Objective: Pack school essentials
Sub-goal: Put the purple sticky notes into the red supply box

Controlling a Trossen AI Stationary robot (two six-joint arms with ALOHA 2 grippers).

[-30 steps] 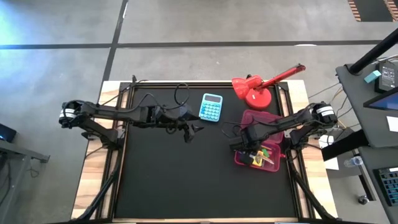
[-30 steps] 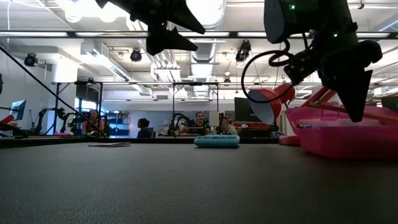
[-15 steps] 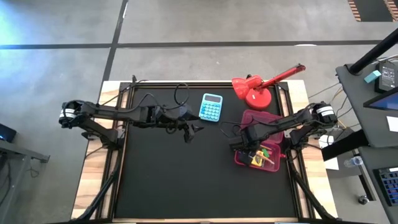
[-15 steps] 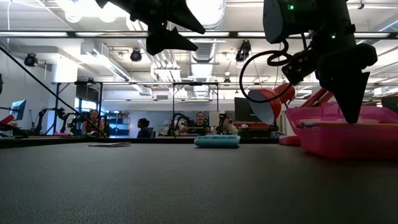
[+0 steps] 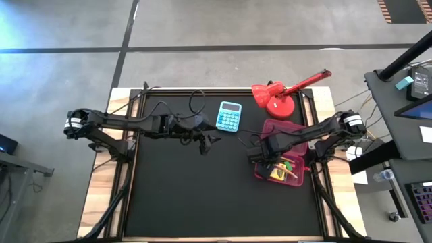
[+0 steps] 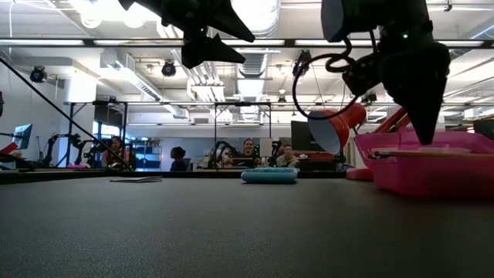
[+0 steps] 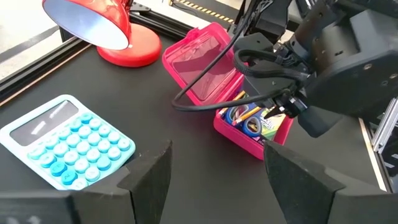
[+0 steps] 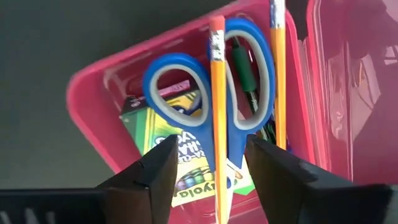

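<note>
While right pincer [image 5: 271,160] hovers apart, empty, over pink box [image 5: 289,177], left pincer [image 5: 206,142] apart.

Right pincer [image 8: 208,171] agape, empty; left pincer [image 7: 214,177] wide.

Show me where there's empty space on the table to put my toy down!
The black mat is bare along its near half and on its left side, below the left gripper. It's crowded at the far right: calculator, red lamp and pink box, with the right gripper above the box.
</note>
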